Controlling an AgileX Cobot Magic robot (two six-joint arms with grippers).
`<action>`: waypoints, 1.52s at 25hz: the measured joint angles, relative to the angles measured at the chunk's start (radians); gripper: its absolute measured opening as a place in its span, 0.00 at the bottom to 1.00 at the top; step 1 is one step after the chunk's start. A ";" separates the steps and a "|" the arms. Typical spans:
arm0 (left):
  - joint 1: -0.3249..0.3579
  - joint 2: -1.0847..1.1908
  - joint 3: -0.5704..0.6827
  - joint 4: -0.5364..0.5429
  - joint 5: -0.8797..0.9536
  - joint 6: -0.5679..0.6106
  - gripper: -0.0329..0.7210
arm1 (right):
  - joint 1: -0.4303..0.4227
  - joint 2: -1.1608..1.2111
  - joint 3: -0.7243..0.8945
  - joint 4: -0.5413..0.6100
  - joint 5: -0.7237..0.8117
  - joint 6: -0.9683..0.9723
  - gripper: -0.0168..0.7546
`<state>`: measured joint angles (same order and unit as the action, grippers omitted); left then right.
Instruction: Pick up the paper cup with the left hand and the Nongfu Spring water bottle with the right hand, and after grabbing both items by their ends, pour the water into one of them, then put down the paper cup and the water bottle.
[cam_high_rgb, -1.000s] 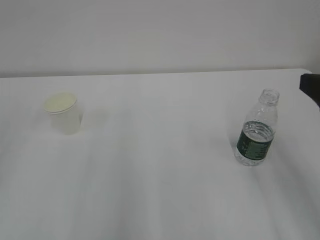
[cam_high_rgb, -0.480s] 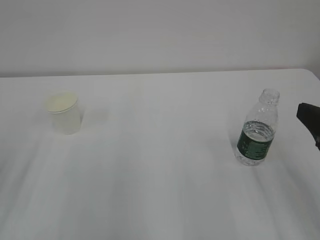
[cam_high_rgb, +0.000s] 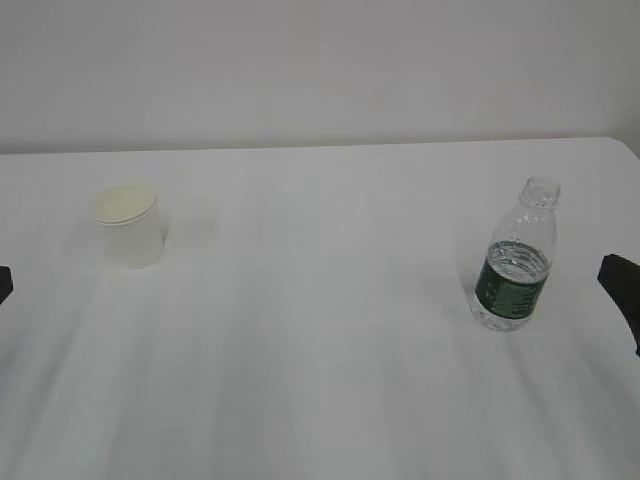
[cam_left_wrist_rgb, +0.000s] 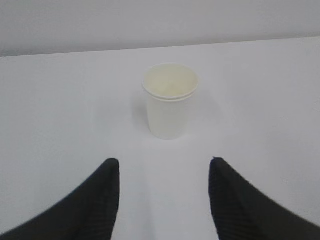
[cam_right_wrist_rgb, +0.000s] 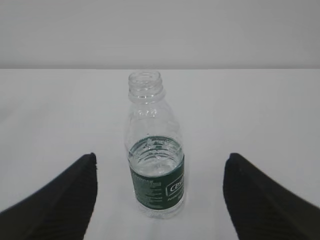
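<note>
The white paper cup (cam_high_rgb: 130, 226) stands upright on the left of the table, and it shows empty in the left wrist view (cam_left_wrist_rgb: 170, 102). My left gripper (cam_left_wrist_rgb: 164, 161) is open, a short way before the cup and not touching it. Only a black tip of it (cam_high_rgb: 4, 284) shows at the exterior view's left edge. The capless Nongfu Spring water bottle (cam_high_rgb: 515, 265) stands upright on the right, with water (cam_right_wrist_rgb: 156, 157) up to its green label. My right gripper (cam_right_wrist_rgb: 160, 156) is open wide, its fingers either side of the bottle (cam_right_wrist_rgb: 155, 150) and clear of it.
The white table (cam_high_rgb: 320, 350) ends at a far edge (cam_high_rgb: 320, 147) below a plain wall. The right hand's black finger (cam_high_rgb: 622, 288) sits at the right border, apart from the bottle.
The right gripper has dropped lower along the right edge, level with the bottle's lower half. A tip of the left gripper has come into view at the left edge. Cup and bottle have not moved.
</note>
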<state>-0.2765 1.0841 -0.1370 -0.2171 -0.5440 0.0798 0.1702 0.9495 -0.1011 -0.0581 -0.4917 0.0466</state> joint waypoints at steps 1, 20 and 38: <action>-0.007 0.000 0.006 -0.002 -0.011 0.000 0.58 | 0.000 0.014 0.008 -0.008 -0.030 0.006 0.78; -0.014 0.067 0.100 0.078 -0.229 -0.110 0.58 | 0.000 0.594 0.107 -0.149 -0.639 -0.016 0.78; -0.014 0.587 0.116 0.301 -0.597 -0.132 0.59 | 0.000 0.610 0.107 -0.151 -0.650 -0.064 0.78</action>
<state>-0.2907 1.6712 -0.0214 0.0837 -1.1412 -0.0521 0.1702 1.5594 0.0062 -0.2096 -1.1415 -0.0170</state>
